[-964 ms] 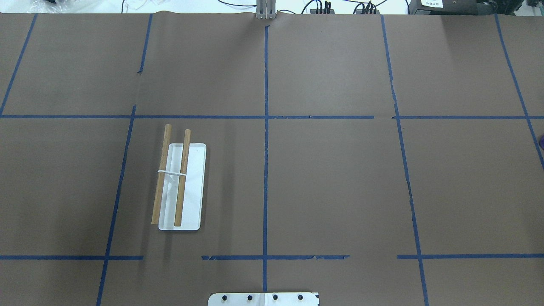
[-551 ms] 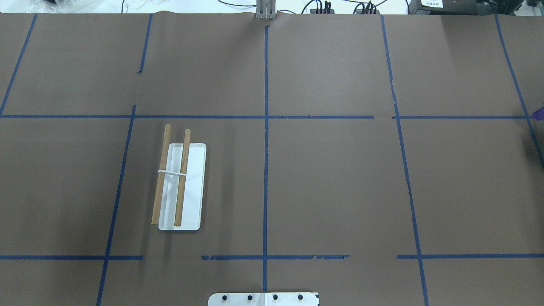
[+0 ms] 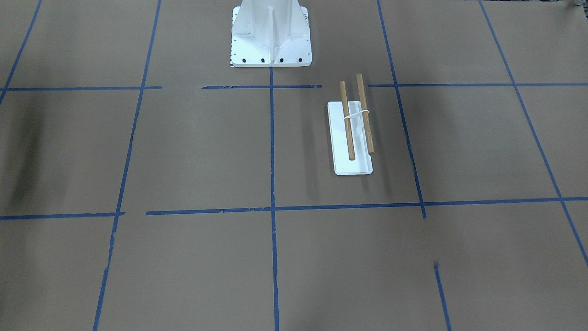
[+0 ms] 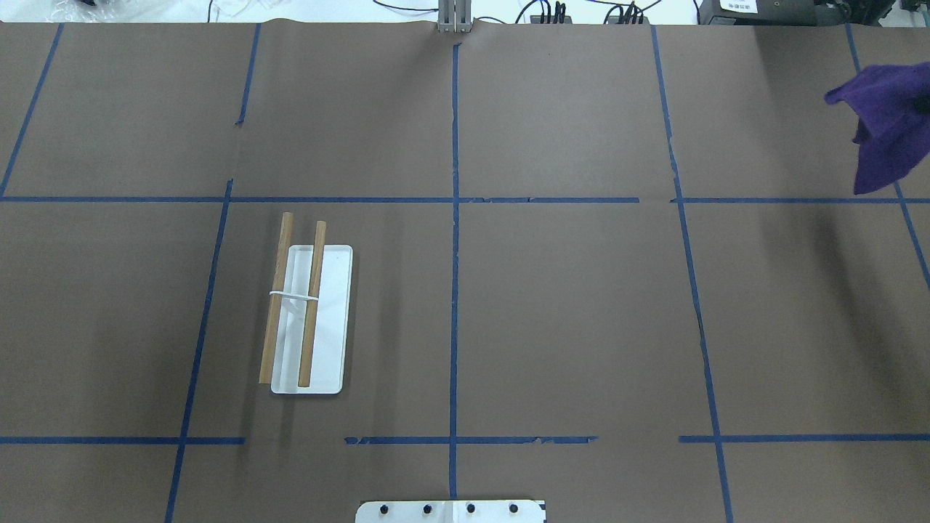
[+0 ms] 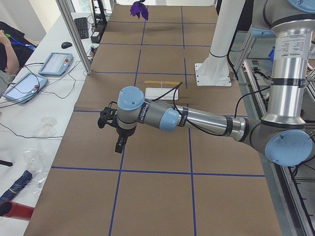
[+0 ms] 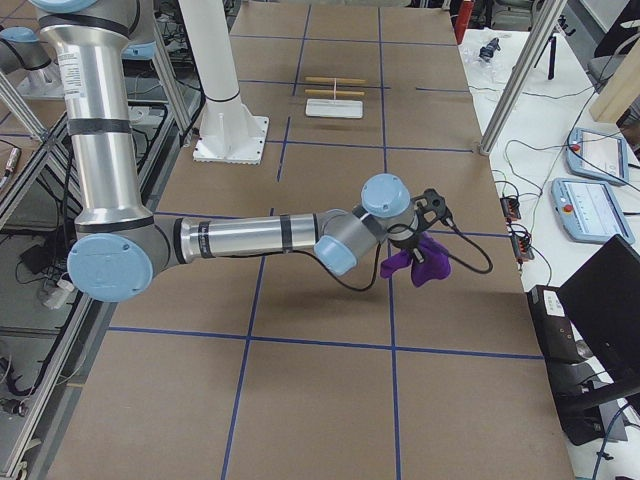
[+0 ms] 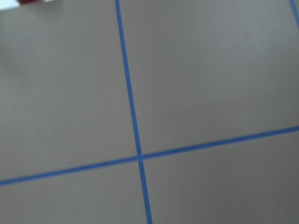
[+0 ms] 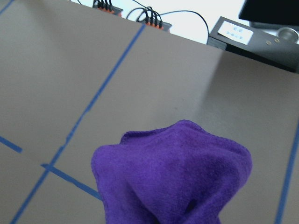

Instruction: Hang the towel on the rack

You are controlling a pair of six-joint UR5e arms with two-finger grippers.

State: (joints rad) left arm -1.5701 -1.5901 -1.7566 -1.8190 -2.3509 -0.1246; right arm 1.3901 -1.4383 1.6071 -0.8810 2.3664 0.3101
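The rack (image 4: 336,319) is a white flat base with two wooden rods (image 4: 312,305) raised over it, on the robot's left half of the table. It also shows in the front view (image 3: 353,165). The purple towel (image 4: 883,138) hangs clear of the table at the far right edge, bunched under the right wrist camera (image 8: 173,177). My right gripper (image 6: 432,210) holds it from above; the cloth hides its fingers. My left gripper (image 5: 119,145) hovers over bare table far from the rack; I cannot tell whether it is open or shut.
The white metal pedestal (image 3: 271,32) with bolt holes stands at the robot's edge of the table. Brown paper with blue tape lines (image 4: 455,290) covers the table. Tablets and cables (image 5: 54,64) lie on the side bench beyond the table.
The towel has come into the overhead view from the right edge, rising and moving toward the far side; before, only a purple sliver showed there. The rack has not moved.
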